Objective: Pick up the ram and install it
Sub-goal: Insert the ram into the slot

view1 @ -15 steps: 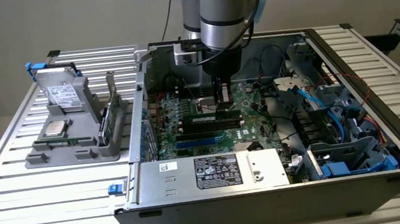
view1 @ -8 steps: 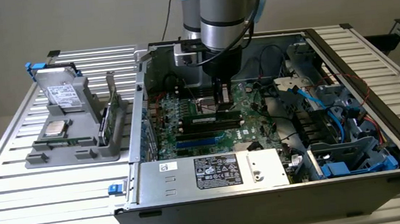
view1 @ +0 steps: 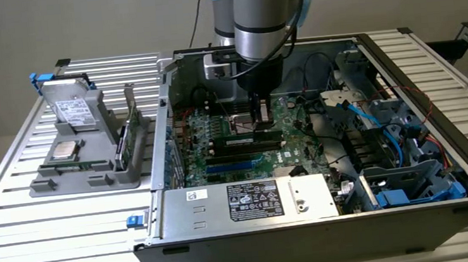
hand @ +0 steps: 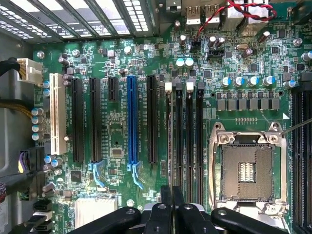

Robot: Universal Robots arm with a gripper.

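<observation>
1. The hand (view1: 261,127), black fingers (hand: 165,209) pinched almost together, is at the top edge of the ram (view1: 249,140), a long thin stick standing on edge at the black memory slots (hand: 190,141).
2. Around it spreads a green motherboard (hand: 114,129) inside an open grey metal computer case (view1: 227,252).
3. The case rests on a table (view1: 56,223) of ribbed aluminium slats, with a grey parts holder (view1: 77,179) beside it at the exterior view's left and a plain beige wall (view1: 80,24) behind.

Bright even light w/ soft shadows
</observation>
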